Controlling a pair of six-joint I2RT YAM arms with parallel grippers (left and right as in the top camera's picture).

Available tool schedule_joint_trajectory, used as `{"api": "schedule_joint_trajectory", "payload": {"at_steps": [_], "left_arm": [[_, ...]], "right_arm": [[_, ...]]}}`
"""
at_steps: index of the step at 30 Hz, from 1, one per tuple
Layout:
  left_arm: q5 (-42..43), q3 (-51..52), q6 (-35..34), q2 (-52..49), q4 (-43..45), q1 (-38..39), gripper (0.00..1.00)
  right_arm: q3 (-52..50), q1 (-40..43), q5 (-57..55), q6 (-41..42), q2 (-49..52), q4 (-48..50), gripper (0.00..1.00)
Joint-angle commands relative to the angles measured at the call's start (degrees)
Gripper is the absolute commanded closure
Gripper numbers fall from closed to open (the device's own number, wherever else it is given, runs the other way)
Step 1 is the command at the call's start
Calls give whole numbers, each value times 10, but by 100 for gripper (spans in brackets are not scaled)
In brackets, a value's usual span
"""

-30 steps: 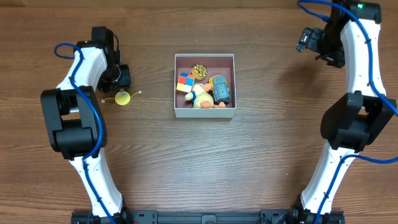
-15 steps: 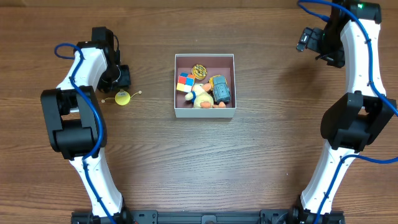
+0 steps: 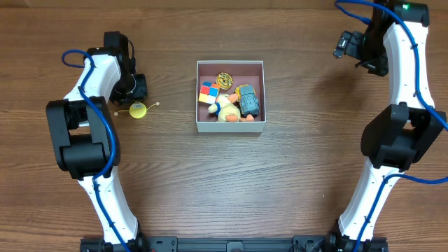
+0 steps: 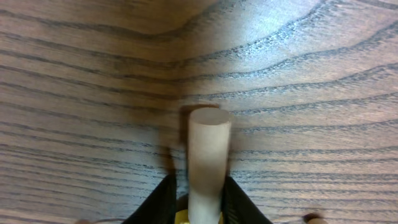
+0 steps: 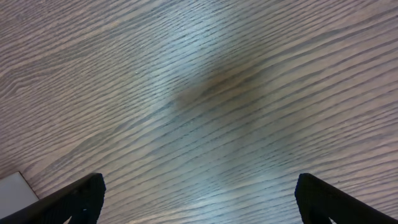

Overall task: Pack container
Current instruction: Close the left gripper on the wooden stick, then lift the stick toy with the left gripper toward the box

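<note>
The container is a square white box with a mauve-pink floor at the table's middle. It holds a colourful cube, a round gold toy, a yellow plush and a blue-grey toy vehicle. A small yellow toy with a pale handle and two beads on cords lies on the table left of the container. My left gripper is right at it. In the left wrist view its jaws close on the pale wooden handle, with yellow just below. My right gripper is open and empty at the far right.
Dark wood-grain table all round. A white corner shows at the lower left of the right wrist view. Both arm bases stand at the near edge, left and right.
</note>
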State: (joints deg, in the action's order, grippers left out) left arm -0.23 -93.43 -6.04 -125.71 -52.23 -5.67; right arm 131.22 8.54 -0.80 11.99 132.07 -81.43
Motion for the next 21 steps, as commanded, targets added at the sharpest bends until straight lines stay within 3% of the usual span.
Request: {"api": "schedule_joint_trajectory", "payload": {"at_steps": [1,8,14,21], "left_arm": [[-4,3,-8,-6,3,0,81],[-4,3,-8,-6,2,0,90],[1,-11,-8,-5,-9,1,89],[23,-106,-8,-2,-95,6,92]], "right_arm": [[0,0,1,0,-18,4,0],[0,0,1,0,-18,4,0],[0,0,1,0,-18,4,0],[0,0,1,0,-18,4,0]]}}
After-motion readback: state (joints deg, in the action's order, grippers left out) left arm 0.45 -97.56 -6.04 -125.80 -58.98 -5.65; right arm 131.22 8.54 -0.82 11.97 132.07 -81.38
